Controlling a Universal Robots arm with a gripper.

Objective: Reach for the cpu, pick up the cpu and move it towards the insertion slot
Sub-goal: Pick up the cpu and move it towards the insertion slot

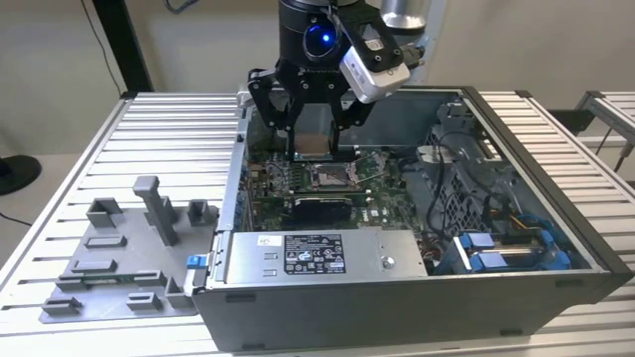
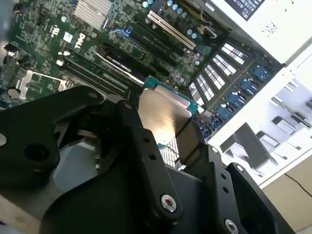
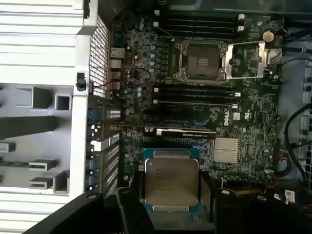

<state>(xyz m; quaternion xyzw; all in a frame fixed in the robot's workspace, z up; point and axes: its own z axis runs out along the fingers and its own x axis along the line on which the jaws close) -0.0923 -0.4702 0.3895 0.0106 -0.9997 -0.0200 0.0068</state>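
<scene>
Jaws clamped on the cpu [image 3: 171, 181], black fingers [image 3: 208, 195] pressing its opposite edges; chip lifted clear, held flat, silvery face showing in both wrist views. Gripper [image 1: 314, 145] hangs inside the open computer case [image 1: 555, 245], above the green motherboard [image 3: 253, 117]. The cpu [image 1: 312, 143] is still well above and off to one side of the insertion slot [image 1: 329, 175], not touching it. Slot [image 3: 201, 59] has its metal frame flipped open, dark centre bare. Grey fixture tray [image 1: 119, 275] lies outside the case, well apart from the slot, on the ribbed table [image 1: 169, 134].
</scene>
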